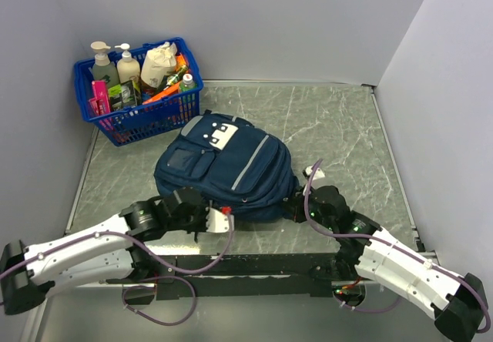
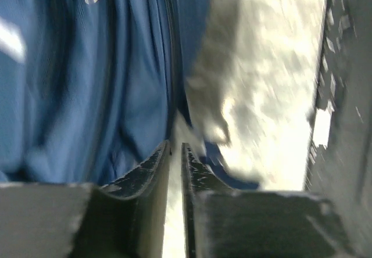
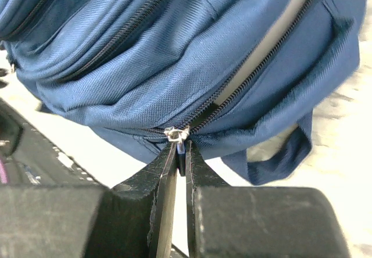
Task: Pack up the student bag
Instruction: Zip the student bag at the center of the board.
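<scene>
Flat on bench (image 1: pixel 331 126) lay student bag (image 1: pixel 223 169). At bag's near edge right tool (image 3: pixel 180 146) clamped zipper pull (image 3: pixel 176 134); left tool (image 2: pixel 175 149) beside fabric, jaws slit apart, hold unclear. Likely step: unzipping. Next: steady pull along track.

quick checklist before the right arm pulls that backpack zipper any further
1. Right gripper on the zipper pull: jaws closed on the tab, ok.
2. Zipper opening: a gap shows on one side of the pull, the teeth are closed on the other, ok.
3. Left gripper bracing the student bag: view blurred, nothing seen between the fingers, cannot tell.
4. Bag flat on the table: ok.
5. Blue basket clear of both arms: ok.
</scene>
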`<control>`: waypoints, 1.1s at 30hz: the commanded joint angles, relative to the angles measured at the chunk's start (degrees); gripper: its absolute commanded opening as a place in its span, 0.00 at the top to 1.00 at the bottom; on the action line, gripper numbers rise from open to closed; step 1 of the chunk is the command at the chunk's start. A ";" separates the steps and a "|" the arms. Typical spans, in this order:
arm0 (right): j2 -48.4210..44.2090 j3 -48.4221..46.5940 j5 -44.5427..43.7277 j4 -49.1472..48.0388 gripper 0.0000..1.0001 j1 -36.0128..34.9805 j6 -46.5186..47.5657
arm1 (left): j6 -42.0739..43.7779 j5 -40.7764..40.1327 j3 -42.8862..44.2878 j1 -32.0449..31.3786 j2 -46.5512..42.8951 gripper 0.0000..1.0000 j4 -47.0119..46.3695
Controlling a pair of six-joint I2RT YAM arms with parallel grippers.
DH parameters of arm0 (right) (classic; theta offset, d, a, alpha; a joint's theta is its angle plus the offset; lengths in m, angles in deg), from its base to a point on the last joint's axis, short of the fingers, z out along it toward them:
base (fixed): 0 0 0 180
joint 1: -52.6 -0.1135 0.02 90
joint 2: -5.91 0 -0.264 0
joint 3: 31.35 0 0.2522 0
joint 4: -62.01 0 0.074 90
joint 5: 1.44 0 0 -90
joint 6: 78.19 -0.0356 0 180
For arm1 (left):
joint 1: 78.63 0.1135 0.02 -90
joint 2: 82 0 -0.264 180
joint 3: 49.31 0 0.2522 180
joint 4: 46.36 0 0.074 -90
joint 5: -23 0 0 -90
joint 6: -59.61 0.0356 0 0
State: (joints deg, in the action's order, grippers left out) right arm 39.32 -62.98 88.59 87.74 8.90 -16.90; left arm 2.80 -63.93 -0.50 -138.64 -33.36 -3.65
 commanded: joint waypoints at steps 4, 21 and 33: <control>-1.68 -1.12 14.17 -3.79 1.00 1.43 2.43 | -11.29 -1.93 2.38 0.42 -2.33 0.45 -1.68; -3.08 -0.50 23.08 -3.44 1.00 1.34 1.90 | -14.82 7.65 24.71 -4.68 27.55 0.33 -17.35; -3.79 -1.20 25.46 -2.83 1.00 1.34 2.69 | -12.01 5.81 23.14 -6.26 32.48 0.37 -19.28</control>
State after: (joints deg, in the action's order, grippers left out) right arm 37.53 -62.65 109.31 89.05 10.58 -14.67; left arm -11.13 -57.83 21.71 -144.59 -2.30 -19.93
